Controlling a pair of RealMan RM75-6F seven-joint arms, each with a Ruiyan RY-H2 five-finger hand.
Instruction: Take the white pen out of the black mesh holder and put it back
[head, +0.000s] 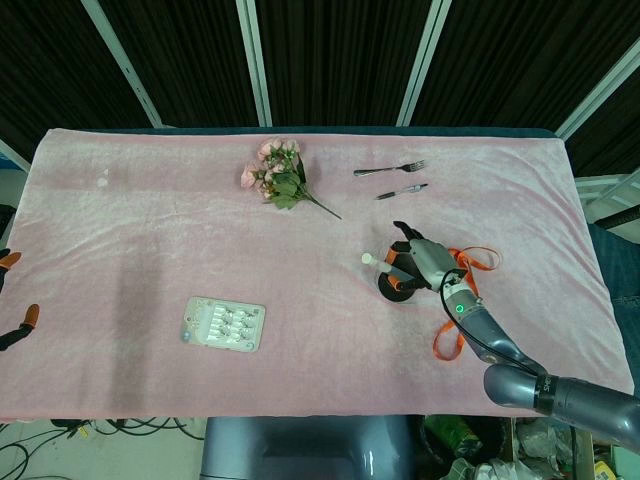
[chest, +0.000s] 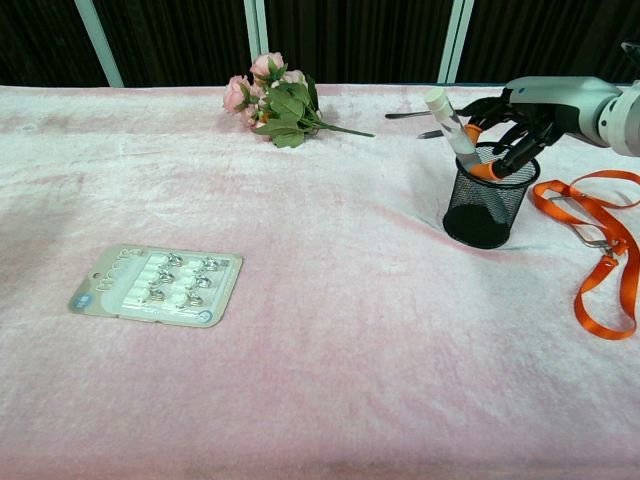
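1. A pink cloth covers the surface (chest: 330, 340), with dark panels behind.
2. A card (chest: 156, 285) lies at left, flowers (chest: 280, 100) further back.
3. The pen (chest: 452, 128) stands in the holder (chest: 488, 200), tilted, cap up and to the left.
4. The right hand (chest: 520, 108) reaches over the holder, fingers (chest: 487, 170) curled beside the pen; whether they grip it cannot be told.
5. The left hand (head: 15, 300) sits at the left edge, fingers apart, holding nothing.

Overhead head view; low, closer chest view.
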